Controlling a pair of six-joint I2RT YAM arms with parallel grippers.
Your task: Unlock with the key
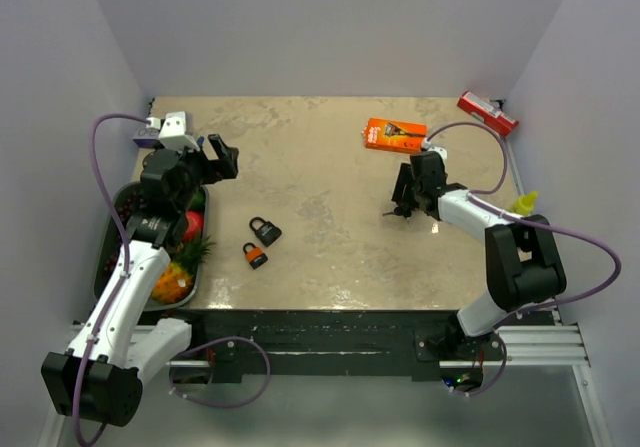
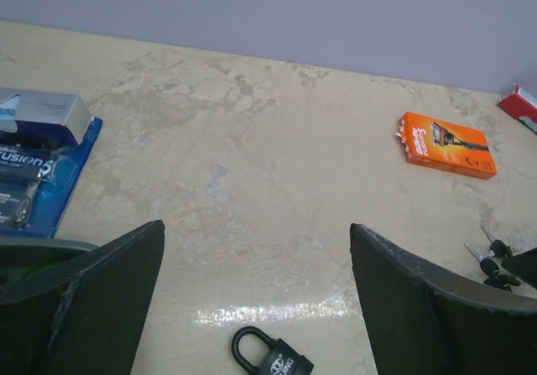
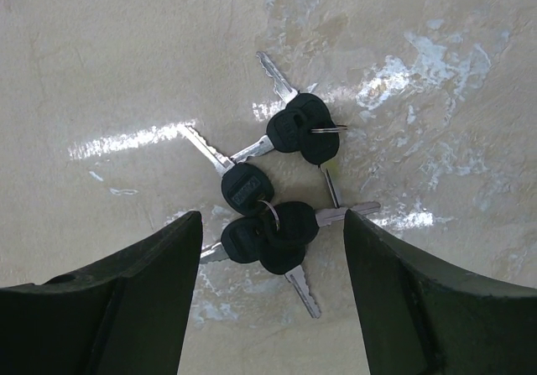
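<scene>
Early stage. Right gripper [image 3: 273, 217] spread astride the key bunch [image 3: 294, 132], nothing pinched. Left gripper [image 2: 256, 226] spread, empty. Black padlock [image 1: 266, 231] and orange padlock [image 1: 255, 256], near left: untouched, not yet unlocked.

Top looks down from behind, left wrist across table [image 2: 252, 165], right wrist close on keys [image 3: 289, 132]
</scene>
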